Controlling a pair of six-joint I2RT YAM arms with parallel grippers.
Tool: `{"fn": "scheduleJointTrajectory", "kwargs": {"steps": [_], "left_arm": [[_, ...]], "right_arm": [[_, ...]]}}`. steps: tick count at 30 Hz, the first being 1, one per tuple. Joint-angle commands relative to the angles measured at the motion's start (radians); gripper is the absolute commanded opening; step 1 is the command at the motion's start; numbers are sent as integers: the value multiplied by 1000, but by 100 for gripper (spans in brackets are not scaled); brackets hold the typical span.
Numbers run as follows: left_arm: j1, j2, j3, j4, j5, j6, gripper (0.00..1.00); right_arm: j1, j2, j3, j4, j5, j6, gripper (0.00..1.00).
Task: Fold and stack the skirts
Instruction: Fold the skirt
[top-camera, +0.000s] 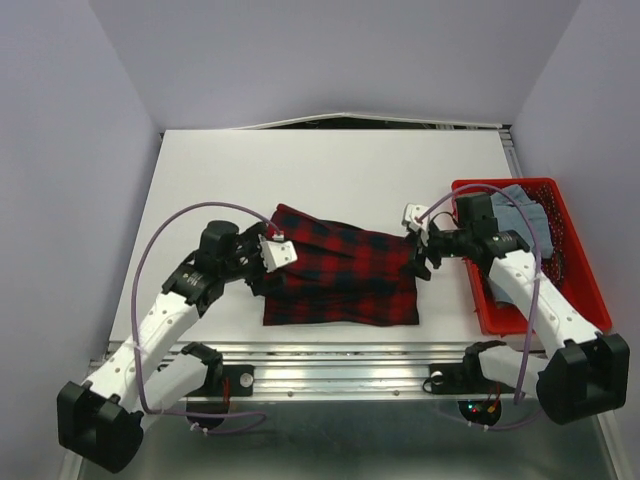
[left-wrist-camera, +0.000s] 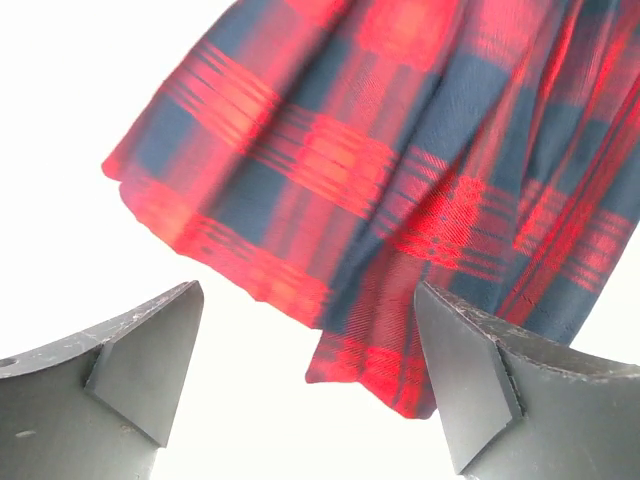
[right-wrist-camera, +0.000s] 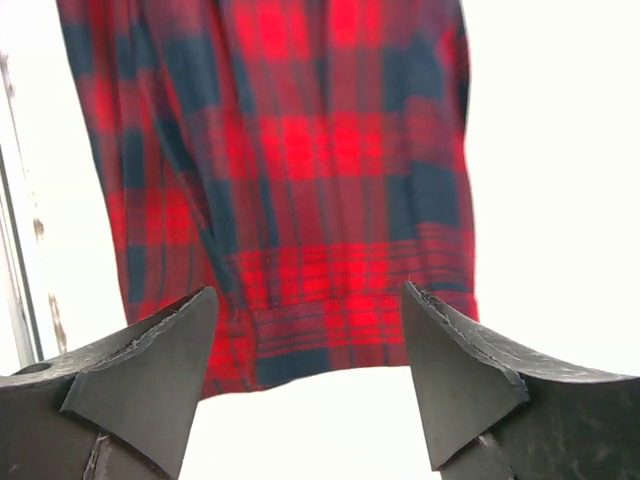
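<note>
Plaid skirt (top-camera: 340, 280) lies flat on the table (top-camera: 330, 170) between our two arms. We have the left gripper (left-wrist-camera: 308, 288) spread wide and empty over its left edge and the right gripper (right-wrist-camera: 309, 289) likewise over its right edge. The blue-grey skirt (top-camera: 522, 212) sits in the red basket (top-camera: 590, 300).

Brightly and evenly lit from overhead. Overexposed to flat white across the desk (left-wrist-camera: 60, 100) in both wrist views. Slightly blurred on the plaid skirt (left-wrist-camera: 350, 170) up close. Only faint, soft shadows from above.
</note>
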Motion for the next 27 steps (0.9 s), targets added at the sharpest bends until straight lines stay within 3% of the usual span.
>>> {"fn": "scheduleJointTrajectory", "kwargs": {"steps": [1, 4, 9, 15, 19, 22, 27], "left_arm": [[-4, -56, 121, -110, 67, -18, 98], [-58, 22, 167, -138, 13, -74, 96], [-128, 168, 245, -176, 18, -129, 95], [-199, 294, 285, -179, -14, -108, 92], [-221, 373, 289, -222, -1, -85, 77], [-234, 358, 243, -204, -16, -88, 73], [-244, 340, 203, -156, -44, -119, 59]], "right_arm": [[5, -44, 86, 50, 37, 146, 80], [5, 42, 144, 26, 69, 187, 80], [5, 226, 256, -196, 36, 41, 75], [66, 236, 159, -179, 95, 3, 76], [104, 233, 118, -169, 132, -4, 75], [117, 211, 84, -163, 158, -19, 74], [181, 168, 8, -87, 250, -11, 72]]}}
